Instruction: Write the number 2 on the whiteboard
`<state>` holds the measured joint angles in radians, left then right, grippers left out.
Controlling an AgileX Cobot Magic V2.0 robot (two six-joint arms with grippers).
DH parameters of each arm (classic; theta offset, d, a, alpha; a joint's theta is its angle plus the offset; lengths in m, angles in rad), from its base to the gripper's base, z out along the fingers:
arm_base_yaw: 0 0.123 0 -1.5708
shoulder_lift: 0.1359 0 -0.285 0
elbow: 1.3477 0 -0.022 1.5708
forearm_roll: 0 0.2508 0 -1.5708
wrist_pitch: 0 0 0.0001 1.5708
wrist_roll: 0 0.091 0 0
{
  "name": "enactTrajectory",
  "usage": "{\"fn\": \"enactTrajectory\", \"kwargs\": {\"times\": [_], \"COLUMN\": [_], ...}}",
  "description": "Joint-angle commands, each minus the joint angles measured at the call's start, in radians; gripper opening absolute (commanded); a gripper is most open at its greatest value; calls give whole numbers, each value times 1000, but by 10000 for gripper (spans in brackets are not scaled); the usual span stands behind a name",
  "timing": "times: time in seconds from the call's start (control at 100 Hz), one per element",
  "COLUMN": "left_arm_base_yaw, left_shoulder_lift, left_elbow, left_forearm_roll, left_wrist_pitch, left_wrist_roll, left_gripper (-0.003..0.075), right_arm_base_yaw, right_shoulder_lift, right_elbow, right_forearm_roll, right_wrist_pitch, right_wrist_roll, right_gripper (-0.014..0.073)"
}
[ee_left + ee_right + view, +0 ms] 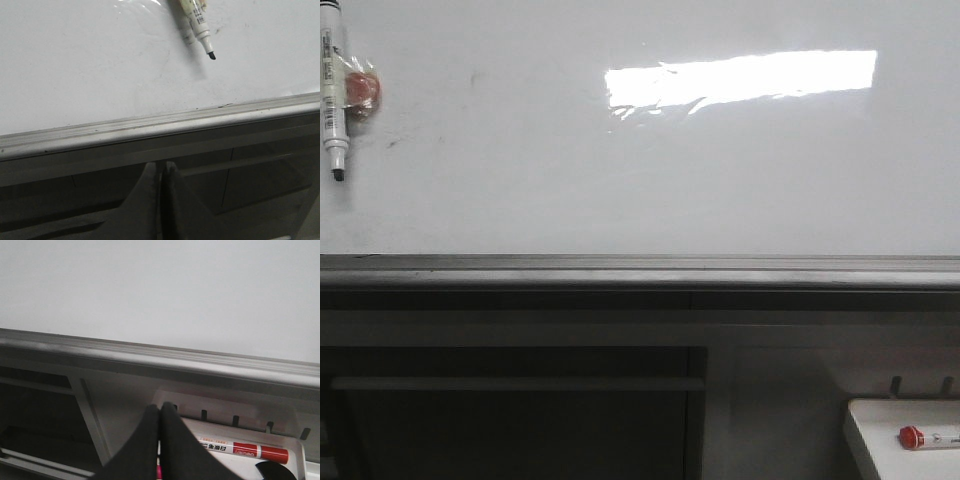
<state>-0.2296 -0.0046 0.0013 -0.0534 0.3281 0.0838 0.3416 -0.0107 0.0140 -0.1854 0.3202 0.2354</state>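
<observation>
both jaws pressed together, holding nothing; board unmarked.

left gripper [161, 172] and right gripper [160, 415] sit low in their wrist frames, below the rail. the whiteboard [640, 190] fills the upper front frame, with no number 2 on it, only faint smudges. a black-tipped marker [332, 100] hangs upper left, a red-capped marker [930, 437] lies on the shelf [870, 425] lower right. the writing seems not yet begun.

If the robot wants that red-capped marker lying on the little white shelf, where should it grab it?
Probably across the white barrel of the red-capped marker, near its middle. It lies flat on the small white shelf, so coming straight down from above with the right claw, fingers either side of the barrel, looks easiest. The right claw is shut and would need to open first.
</observation>
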Motion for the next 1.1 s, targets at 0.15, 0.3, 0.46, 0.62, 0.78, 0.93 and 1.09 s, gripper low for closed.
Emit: {"fn": "enactTrajectory", "kwargs": {"times": [0.15,0.3,0.46,0.62,0.78,0.93,1.09], "left_arm_base_yaw": [3,3,3,3,3,3,3], "left_shoulder_lift": [-27,-27,-27,-27,-27,-27,-27], "left_elbow": [10,10,10,10,10,10,9], "left_forearm_roll": [-10,21,88,53,-349,-651,-1026], "left_wrist_pitch": [-65,-65,-70,-111,-251,-366,-404], "left_wrist_roll": [-9,-9,-9,-9,-9,-9,-9], "left_gripper": [-20,-20,-20,-20,-20,-20,-20], "right_arm_base_yaw": [3,3,3,3,3,3,3], "right_shoulder_lift": [-21,-21,-21,-21,-21,-21,-21], "right_elbow": [24,24,24,24,24,24,24], "right_forearm_roll": [-14,-14,-14,20,156,253,422], "right_wrist_pitch": [-21,-21,-53,-212,-393,-409,-477], "right_wrist_roll": [-11,-11,-11,-9,-6,-4,-2], "right_gripper": [-51,-51,-51,-51,-51,-51,-51]}}
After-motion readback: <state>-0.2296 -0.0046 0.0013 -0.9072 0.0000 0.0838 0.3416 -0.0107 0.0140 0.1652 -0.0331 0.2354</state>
